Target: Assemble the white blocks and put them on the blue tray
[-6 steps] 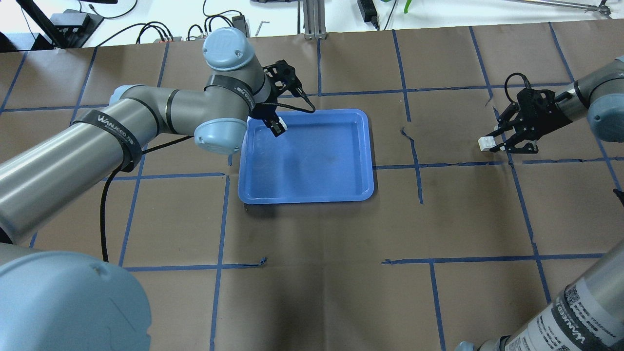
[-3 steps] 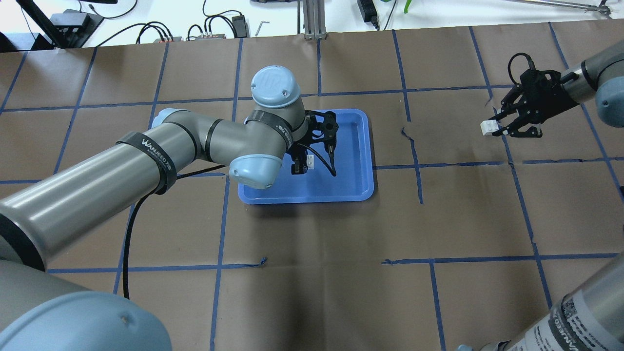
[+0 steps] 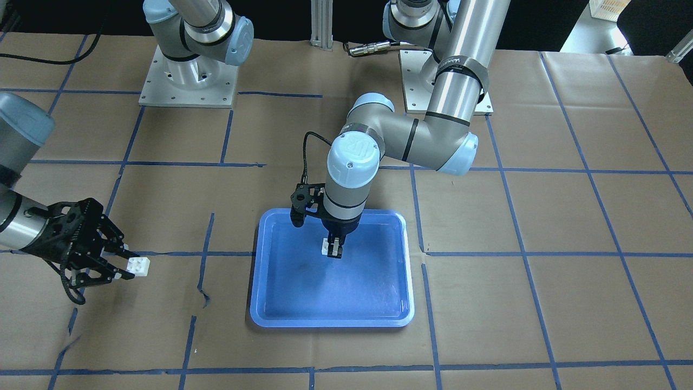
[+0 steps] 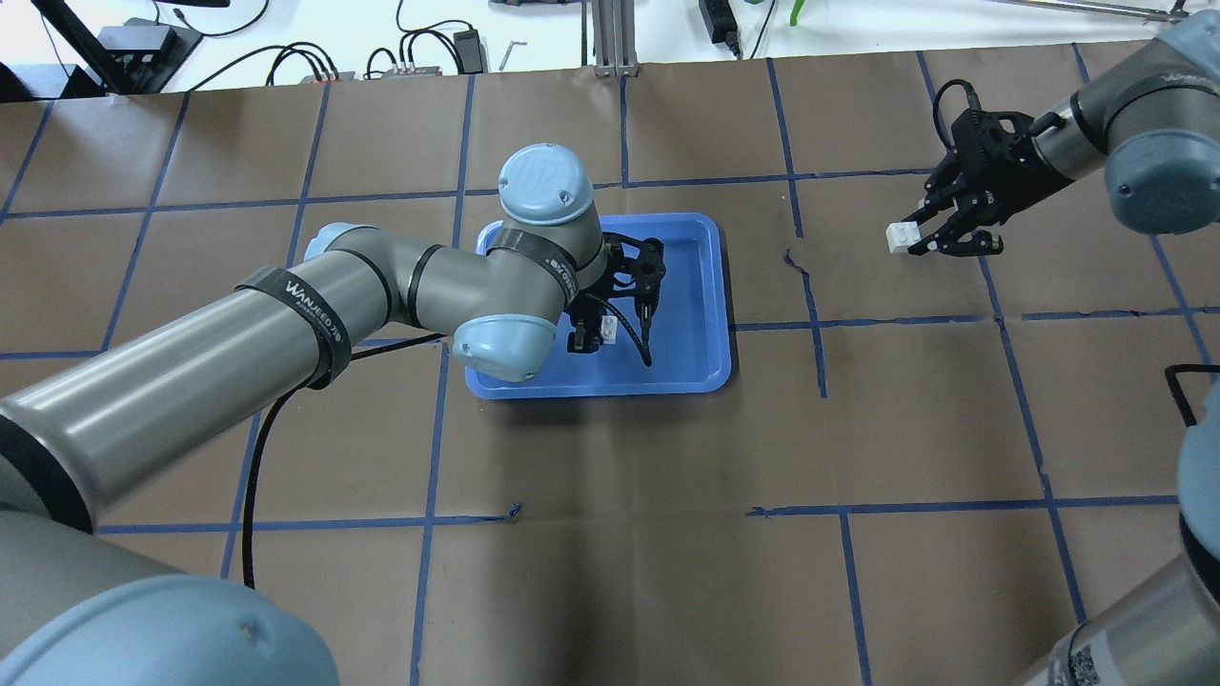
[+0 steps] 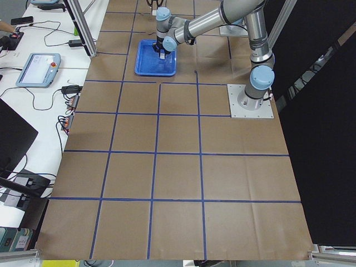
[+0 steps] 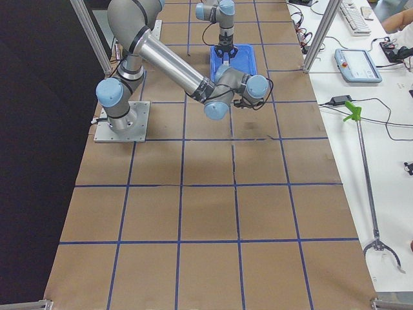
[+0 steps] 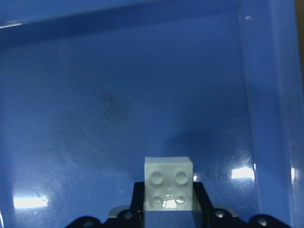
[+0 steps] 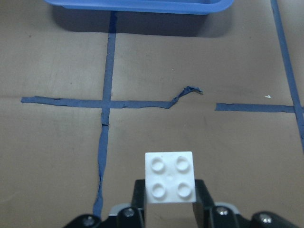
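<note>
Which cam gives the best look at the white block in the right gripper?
Right wrist-mounted: the white block is large and sharp, four studs clear, pinched in the right gripper. Front-facing and overhead show it as a small white speck off the blue tray; the side views don't resolve it.

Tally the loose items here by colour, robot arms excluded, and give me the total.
blue tray: 1
white blocks: 2, one held in the left hand over the tray, one held in the right hand well off to the tray's side
Total: 3
</note>
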`<action>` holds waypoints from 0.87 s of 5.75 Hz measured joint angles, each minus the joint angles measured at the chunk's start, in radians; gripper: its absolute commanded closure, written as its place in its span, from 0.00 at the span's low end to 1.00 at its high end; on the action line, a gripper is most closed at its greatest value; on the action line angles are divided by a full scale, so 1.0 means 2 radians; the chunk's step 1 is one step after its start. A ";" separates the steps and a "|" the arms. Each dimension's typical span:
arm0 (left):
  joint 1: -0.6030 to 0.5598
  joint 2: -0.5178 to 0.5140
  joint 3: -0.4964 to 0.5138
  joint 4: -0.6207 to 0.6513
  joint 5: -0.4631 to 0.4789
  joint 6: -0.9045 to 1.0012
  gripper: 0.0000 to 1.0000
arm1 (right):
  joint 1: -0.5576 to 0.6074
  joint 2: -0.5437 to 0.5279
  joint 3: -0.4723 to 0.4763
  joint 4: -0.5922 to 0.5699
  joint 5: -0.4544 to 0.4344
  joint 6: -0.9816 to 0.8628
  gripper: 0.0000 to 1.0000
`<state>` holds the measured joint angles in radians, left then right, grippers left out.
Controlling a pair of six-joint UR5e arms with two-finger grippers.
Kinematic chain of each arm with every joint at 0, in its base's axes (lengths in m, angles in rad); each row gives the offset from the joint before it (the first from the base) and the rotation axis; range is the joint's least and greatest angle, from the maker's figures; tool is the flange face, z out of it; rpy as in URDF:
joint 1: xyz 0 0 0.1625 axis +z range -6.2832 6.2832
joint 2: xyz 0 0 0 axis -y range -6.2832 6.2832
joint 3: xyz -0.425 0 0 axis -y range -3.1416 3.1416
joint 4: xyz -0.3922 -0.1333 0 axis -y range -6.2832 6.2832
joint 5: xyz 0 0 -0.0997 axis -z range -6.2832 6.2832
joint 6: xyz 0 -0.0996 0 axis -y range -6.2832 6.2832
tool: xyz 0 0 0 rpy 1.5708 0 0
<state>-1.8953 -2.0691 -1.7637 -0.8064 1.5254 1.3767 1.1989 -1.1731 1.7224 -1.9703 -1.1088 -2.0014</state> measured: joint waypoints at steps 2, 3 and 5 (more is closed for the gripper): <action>0.004 -0.001 0.000 0.000 0.002 -0.013 0.79 | 0.028 -0.016 0.021 -0.008 0.001 0.048 0.77; 0.004 -0.003 -0.001 0.000 0.002 -0.020 0.48 | 0.040 -0.018 0.023 -0.014 0.000 0.063 0.77; 0.005 -0.006 -0.001 0.000 0.003 -0.021 0.01 | 0.047 -0.019 0.029 -0.018 0.001 0.071 0.77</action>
<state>-1.8847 -2.0820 -1.7653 -0.8074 1.5313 1.3342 1.2932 -1.2112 1.7796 -2.0064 -1.1069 -1.8603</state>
